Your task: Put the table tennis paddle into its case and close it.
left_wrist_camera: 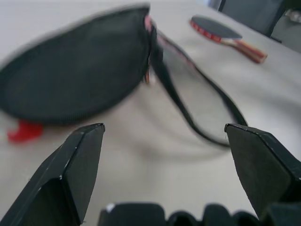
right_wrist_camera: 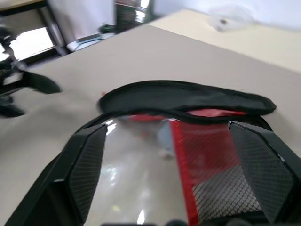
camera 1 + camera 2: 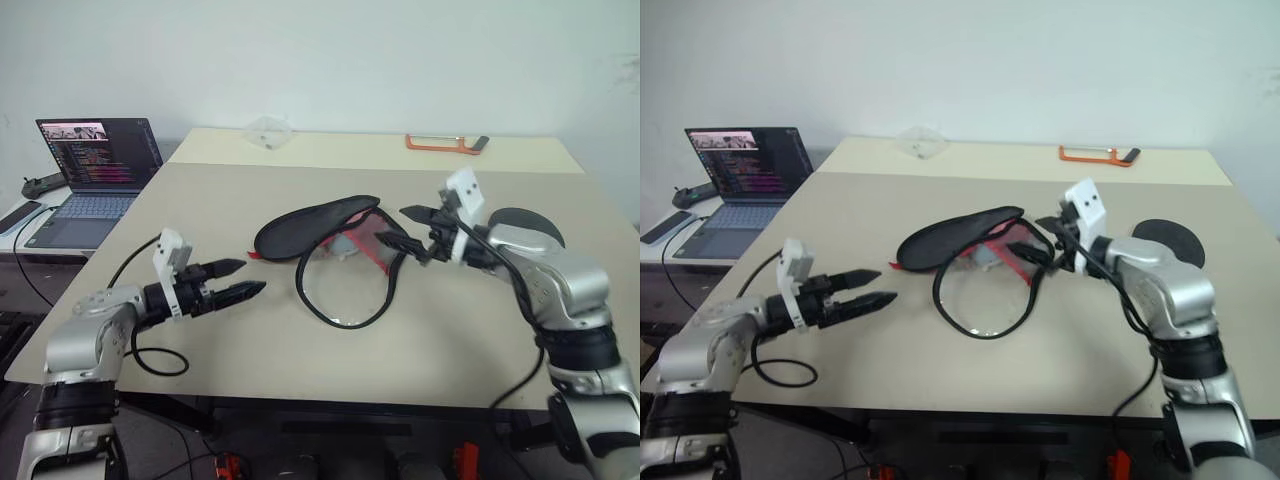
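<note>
I see a beige table with the case lying unzipped near its middle, flap thrown back. The paddle lies well to its right. On the paler far table lie an orange tool and a clear piece.

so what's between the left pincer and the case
Only bare table, seen in the left eye view: the open left pincer points at the case.

Office or lab: plain white wall, beige tables, open laptop with code.
</note>
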`<state>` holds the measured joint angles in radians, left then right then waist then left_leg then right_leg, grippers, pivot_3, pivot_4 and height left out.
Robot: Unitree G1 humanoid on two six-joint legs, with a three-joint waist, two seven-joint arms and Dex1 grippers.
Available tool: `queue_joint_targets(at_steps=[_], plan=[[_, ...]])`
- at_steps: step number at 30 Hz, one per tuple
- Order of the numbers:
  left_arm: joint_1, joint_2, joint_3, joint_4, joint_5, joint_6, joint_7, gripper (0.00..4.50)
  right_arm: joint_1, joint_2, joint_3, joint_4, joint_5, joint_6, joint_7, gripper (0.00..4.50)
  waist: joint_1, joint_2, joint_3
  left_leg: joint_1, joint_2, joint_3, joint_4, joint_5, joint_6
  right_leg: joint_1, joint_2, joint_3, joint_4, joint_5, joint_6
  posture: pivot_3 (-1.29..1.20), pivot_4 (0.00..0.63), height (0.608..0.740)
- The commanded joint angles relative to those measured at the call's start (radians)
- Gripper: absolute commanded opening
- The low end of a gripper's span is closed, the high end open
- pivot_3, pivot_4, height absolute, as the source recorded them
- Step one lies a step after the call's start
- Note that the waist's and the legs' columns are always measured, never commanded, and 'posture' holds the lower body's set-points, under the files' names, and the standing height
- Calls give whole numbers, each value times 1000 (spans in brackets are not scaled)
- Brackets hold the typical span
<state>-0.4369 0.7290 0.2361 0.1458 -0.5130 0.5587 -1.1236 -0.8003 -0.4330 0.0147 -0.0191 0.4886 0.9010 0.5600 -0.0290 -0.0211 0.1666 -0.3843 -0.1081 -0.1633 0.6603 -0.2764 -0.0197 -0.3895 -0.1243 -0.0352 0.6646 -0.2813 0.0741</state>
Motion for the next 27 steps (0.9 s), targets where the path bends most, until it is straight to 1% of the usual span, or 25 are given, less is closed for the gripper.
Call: queue_joint_targets(at_steps=[1, 3, 7, 11, 15, 18, 21, 27], plan=[[-57, 29, 22, 10, -9, -28, -1, 4455, -70, 49, -20, 163, -75, -30, -108, 4500, -2, 0, 0, 0, 0, 0, 0, 0, 0, 0, 0, 0, 0, 0, 0, 0, 150, 740], [-72, 31, 12, 29, -1, -36, -5, 4455, -99, 82, -19, 274, -119, -86, -147, 4500, -4, 0, 0, 0, -1, 1, 0, 0, 0, 0, 1, 1, 0, 0, 0, 0, 150, 740], [-97, 23, -5, 61, 13, -56, -3, 4455, -172, 143, -18, 555, -224, -276, -227, 4500, -9, 1, 0, 0, -1, 2, -1, 0, 0, -2, 1, 1, 0, 0, 0, 0, 150, 740], [-109, 16, -22, 73, 18, -68, -5, 4455, -251, 176, -44, 775, -257, -417, -230, 4500, -17, 1, 1, 0, -1, 2, -1, 0, 0, -2, 1, 2, 1, 0, 0, 0, 150, 740], [-118, 1, -41, 71, 19, -72, -2, 4455, -326, 192, -44, 1008, -305, -559, -215, 4500, -25, 1, 1, 0, -1, 2, -1, 0, 0, -2, 1, 2, 1, 0, 0, 0, 150, 740], [-120, -3, -47, 66, 21, -74, -4, 4455, -356, 198, -38, 1106, -333, -607, -173, 4500, -29, 1, 1, 0, 0, 2, -1, 0, 0, -2, 1, 2, 1, 0, 0, 0, 150, 740], [-119, -1, -49, 64, 19, -76, -5, 4455, -365, 209, -32, 1164, -360, -637, -145, 4500, -32, 1, 1, 0, -1, 2, -1, 0, 0, -2, 1, 2, 1, 0, 0, 0, 150, 740], [-119, 0, -49, 59, 15, -77, -13, 4455, -366, 235, -46, 1236, -399, -679, -161, 4500, -38, 1, 1, 0, 0, 2, 0, 0, 0, -2, 1, 3, 1, 0, 0, 0, 150, 740]])
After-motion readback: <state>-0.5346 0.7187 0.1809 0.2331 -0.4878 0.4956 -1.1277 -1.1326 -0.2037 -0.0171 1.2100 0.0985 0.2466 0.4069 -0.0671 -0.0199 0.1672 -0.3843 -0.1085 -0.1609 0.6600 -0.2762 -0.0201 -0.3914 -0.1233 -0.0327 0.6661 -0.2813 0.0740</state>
